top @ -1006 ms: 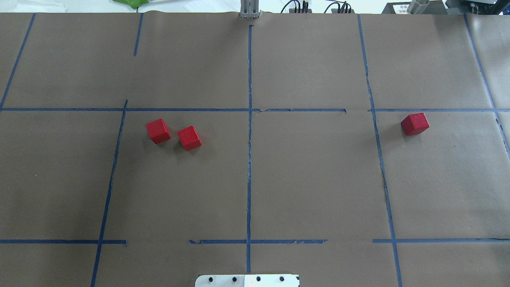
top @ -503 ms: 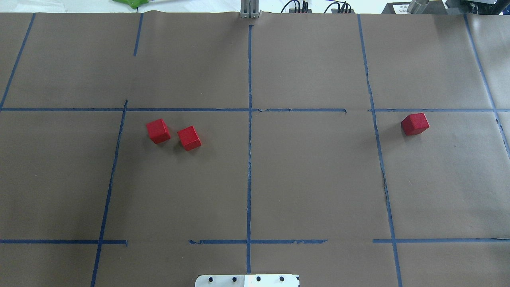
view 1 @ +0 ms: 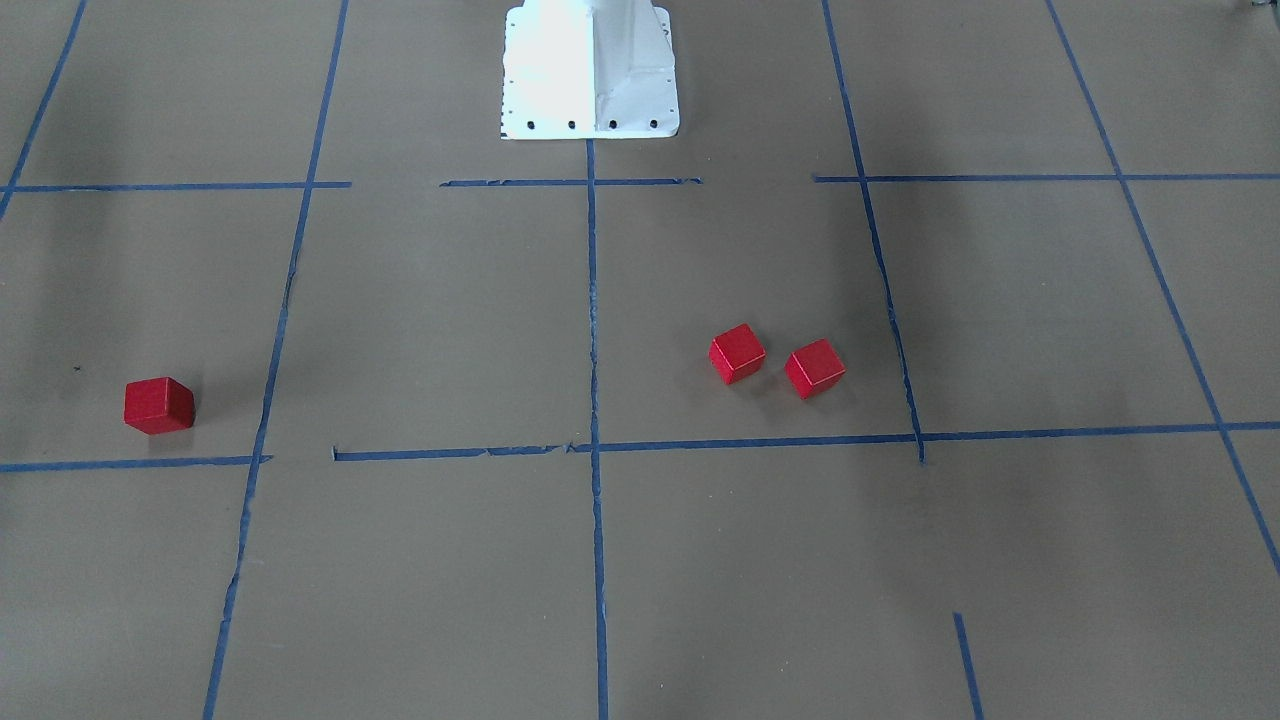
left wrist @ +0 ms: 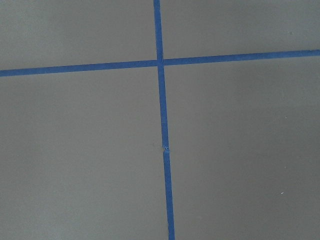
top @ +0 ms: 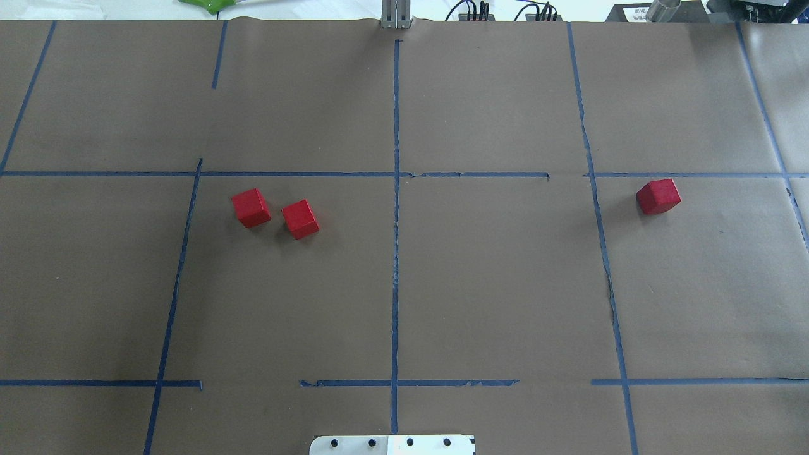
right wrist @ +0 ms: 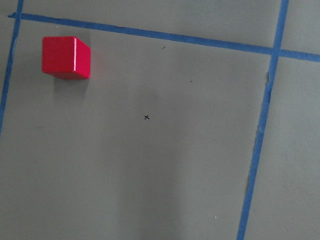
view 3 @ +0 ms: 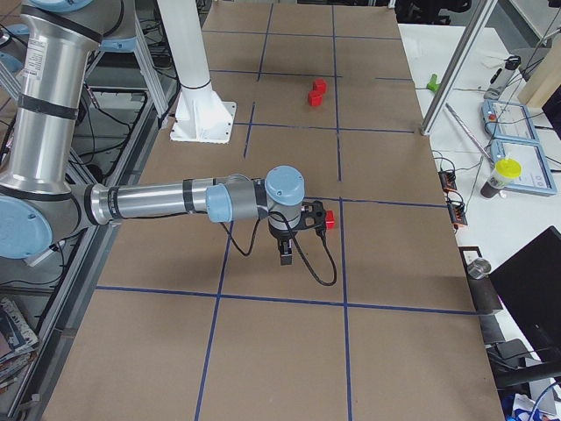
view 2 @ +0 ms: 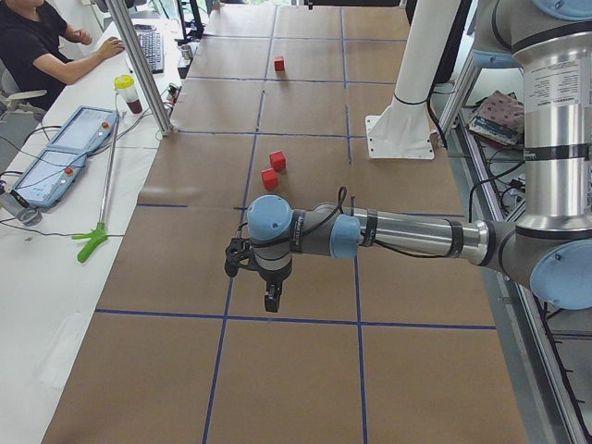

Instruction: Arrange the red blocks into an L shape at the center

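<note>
Two red blocks [top: 251,208] [top: 300,218] lie close together, left of the center [top: 442,278], a brown paper area crossed by several blue tape lines. A third red block [top: 658,196] lies alone far to the right, and the right wrist view shows it [right wrist: 66,57] at upper left. My left gripper [view 2: 271,301] appears only in the exterior left view, hanging above the paper well short of the pair [view 2: 269,178]. My right gripper [view 3: 285,256] appears clearly only in the exterior right view, beside the lone block [view 3: 330,219]. I cannot tell whether either is open or shut.
The white robot base [view 1: 588,70] stands at the table's near edge in the middle. A metal pole [view 2: 148,74] rises at the far edge. Beyond it a person [view 2: 37,46] sits beside a tablet [view 2: 69,153] and a green tool [view 2: 92,242].
</note>
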`<act>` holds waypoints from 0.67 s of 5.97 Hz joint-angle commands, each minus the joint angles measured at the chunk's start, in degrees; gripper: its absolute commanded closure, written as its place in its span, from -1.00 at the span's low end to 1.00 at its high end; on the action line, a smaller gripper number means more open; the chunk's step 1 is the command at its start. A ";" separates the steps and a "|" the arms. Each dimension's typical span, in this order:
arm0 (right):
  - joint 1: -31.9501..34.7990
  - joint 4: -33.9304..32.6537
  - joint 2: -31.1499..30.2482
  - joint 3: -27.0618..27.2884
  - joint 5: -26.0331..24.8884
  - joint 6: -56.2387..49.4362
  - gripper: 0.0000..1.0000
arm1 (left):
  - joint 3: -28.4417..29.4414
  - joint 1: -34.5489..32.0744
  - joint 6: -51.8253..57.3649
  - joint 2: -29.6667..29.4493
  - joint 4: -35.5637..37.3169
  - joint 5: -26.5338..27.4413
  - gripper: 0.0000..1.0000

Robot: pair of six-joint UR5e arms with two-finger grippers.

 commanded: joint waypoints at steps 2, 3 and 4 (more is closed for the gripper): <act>-10.69 1.91 9.78 -1.20 -2.37 10.88 -1.00 | -0.02 0.00 0.07 0.08 0.00 0.02 -1.00; -13.78 1.91 12.70 -3.21 -3.79 11.91 -1.00 | 0.07 0.00 0.07 0.08 0.00 0.02 -1.00; -17.12 2.26 16.12 -4.45 -7.37 16.09 -1.00 | 0.25 0.09 -0.02 -0.09 -0.26 0.02 -1.00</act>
